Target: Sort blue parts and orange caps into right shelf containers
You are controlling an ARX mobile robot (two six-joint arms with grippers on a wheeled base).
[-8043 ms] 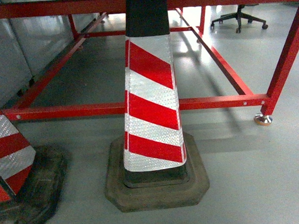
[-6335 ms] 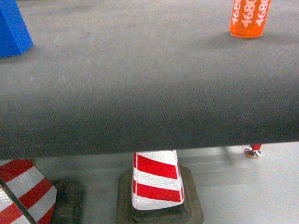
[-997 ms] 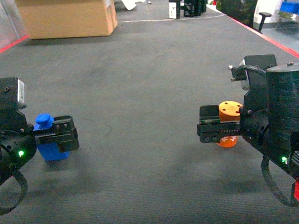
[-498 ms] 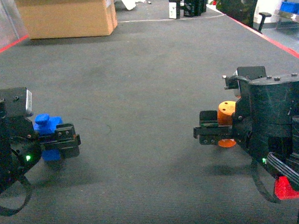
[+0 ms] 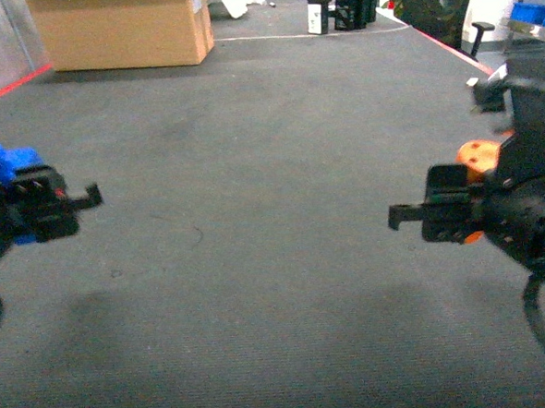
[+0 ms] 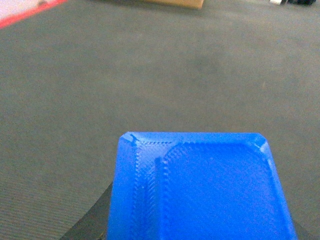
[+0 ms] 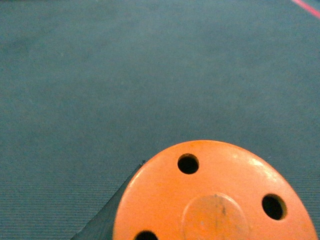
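Left claw (image 5: 45, 195) pinches the blue part (image 5: 1, 160); right claw (image 5: 440, 217) pinches the orange cap (image 5: 478, 157), both above the dark worktop (image 5: 252, 168). Blue containers (image 5: 529, 13) sit far right, contents indiscernible.

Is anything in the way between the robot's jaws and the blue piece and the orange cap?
Nothing visible. The left gripper is already shut on the blue plastic block-shaped part, and the right gripper on the round orange plastic cap with holes. Both are lifted above the dark grey mat.
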